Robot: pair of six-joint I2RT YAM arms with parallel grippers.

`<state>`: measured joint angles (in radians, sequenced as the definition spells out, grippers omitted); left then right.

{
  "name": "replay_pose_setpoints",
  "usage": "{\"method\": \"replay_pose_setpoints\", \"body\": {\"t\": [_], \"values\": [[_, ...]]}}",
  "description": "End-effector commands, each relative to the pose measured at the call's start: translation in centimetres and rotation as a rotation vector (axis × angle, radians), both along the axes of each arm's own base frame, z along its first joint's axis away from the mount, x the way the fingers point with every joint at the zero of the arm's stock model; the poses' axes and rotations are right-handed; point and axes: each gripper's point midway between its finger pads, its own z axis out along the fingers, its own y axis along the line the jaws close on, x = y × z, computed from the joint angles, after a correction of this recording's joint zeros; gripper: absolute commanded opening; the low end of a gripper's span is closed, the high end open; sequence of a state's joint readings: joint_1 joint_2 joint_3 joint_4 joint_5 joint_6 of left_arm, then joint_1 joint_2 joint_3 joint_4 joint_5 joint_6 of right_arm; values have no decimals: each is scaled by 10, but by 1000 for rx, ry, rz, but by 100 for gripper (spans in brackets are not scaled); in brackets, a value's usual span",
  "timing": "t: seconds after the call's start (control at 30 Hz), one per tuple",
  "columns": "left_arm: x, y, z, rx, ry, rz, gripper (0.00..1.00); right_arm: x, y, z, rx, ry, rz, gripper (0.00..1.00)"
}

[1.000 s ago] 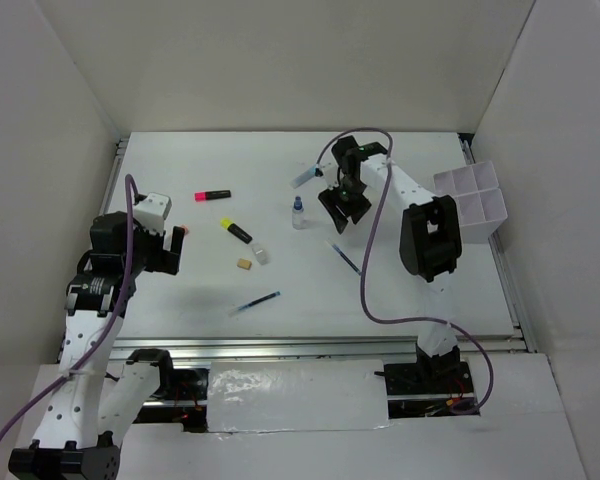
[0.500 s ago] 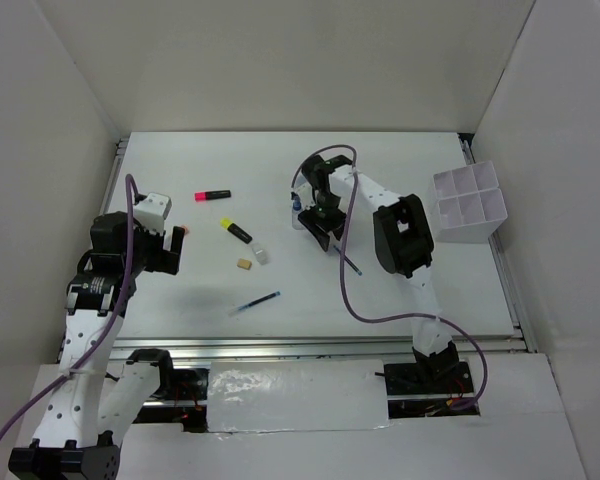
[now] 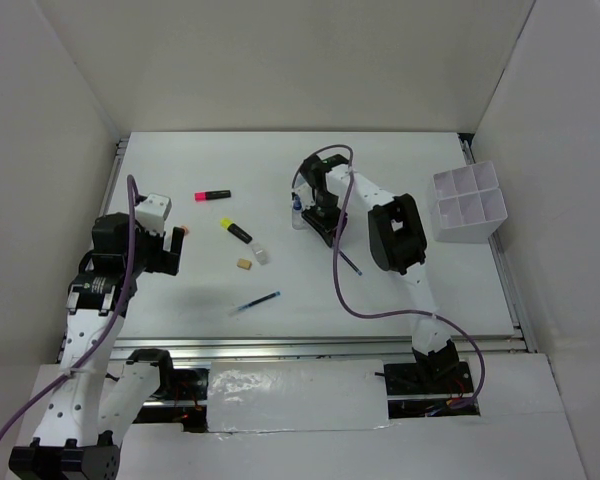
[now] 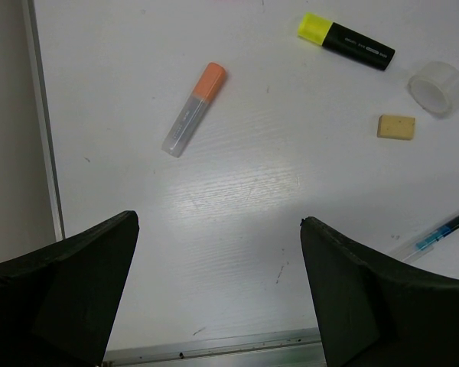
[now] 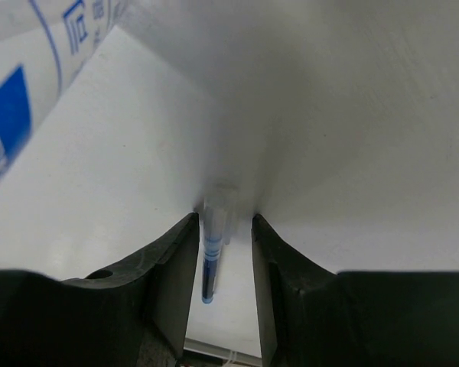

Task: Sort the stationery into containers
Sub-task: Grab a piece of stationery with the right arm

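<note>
My right gripper (image 5: 223, 220) is down at the table, its jaws narrowed but still open, straddling the clear far end of a thin blue pen (image 5: 213, 256). The pen lies against the left finger, with a gap to the right one. From above, that gripper (image 3: 326, 232) sits just right of the tiny blue-capped bottle (image 3: 298, 212), at the top end of the pen (image 3: 346, 259). The printed bottle stands close by. The organiser tray (image 3: 468, 203) stands at the far right. My left gripper (image 4: 218, 229) hangs wide open and empty over bare table.
Left of centre lie a pink highlighter (image 3: 212, 195), a yellow highlighter (image 3: 236, 231), a tan eraser (image 3: 244, 265), a small clear ring (image 4: 438, 86), a second blue pen (image 3: 257, 302) and an orange-capped clear tube (image 4: 191, 118). A metal rail (image 3: 310, 345) edges the table front.
The right arm swung left and dropped beside the bottle onto the pen's far end, and its jaws narrowed. The left arm has not moved.
</note>
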<state>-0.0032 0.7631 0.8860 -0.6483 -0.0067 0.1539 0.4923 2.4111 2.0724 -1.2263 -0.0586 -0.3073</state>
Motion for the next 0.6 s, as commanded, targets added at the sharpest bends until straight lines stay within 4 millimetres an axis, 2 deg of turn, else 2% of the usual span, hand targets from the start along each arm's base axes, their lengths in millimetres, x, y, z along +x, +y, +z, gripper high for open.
{"method": "replay_pose_setpoints", "body": {"t": [0.0,0.13,0.27,0.4,0.5,0.57], "values": [[6,3,5,6,-33,21,99,3,1,-2,-27,-5,10,40],[7,3,3,7,-30,21,99,4,-3,-6,-39,1,3,39],[7,3,1,8,-25,18,99,6,-8,-12,-48,9,-12,32],[7,4,0,8,-22,22,99,8,-12,-13,-36,23,-32,14],[8,5,-1,12,-19,30,99,9,-12,-3,14,33,-51,0],[8,5,-1,10,-13,32,99,15,-11,15,63,10,-67,0]]}}
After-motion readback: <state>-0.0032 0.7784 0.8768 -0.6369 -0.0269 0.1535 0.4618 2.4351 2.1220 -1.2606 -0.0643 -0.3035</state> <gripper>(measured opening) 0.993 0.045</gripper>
